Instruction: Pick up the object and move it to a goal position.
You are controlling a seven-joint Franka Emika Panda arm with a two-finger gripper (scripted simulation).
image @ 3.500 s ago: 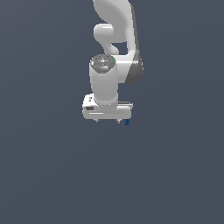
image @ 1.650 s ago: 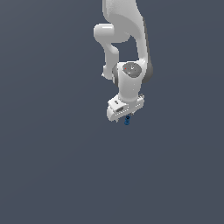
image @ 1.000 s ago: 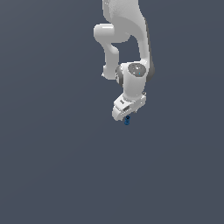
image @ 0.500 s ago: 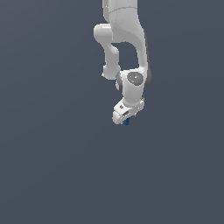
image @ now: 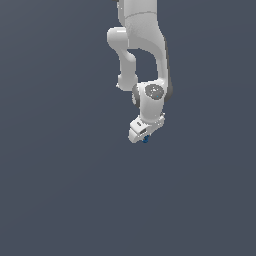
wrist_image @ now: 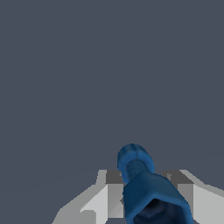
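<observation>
The object (wrist_image: 142, 183) is a small blue piece with a rounded tip and a wider squarish base. In the wrist view it sits between the two grey-white fingers (wrist_image: 98, 201), which press on its sides. In the exterior view the object (image: 146, 140) shows only as a tiny blue speck under the white hand. My gripper (image: 145, 139) hangs at the end of the white arm, near the middle of the exterior view, shut on the object.
A plain dark grey surface (image: 60, 200) fills both views, with nothing else on it. The white arm (image: 142, 45) comes down from the top of the exterior view.
The hand has turned about its wrist and drifted toward the exterior view's right, over to the blue object. Over the last half second it hardly moves.
</observation>
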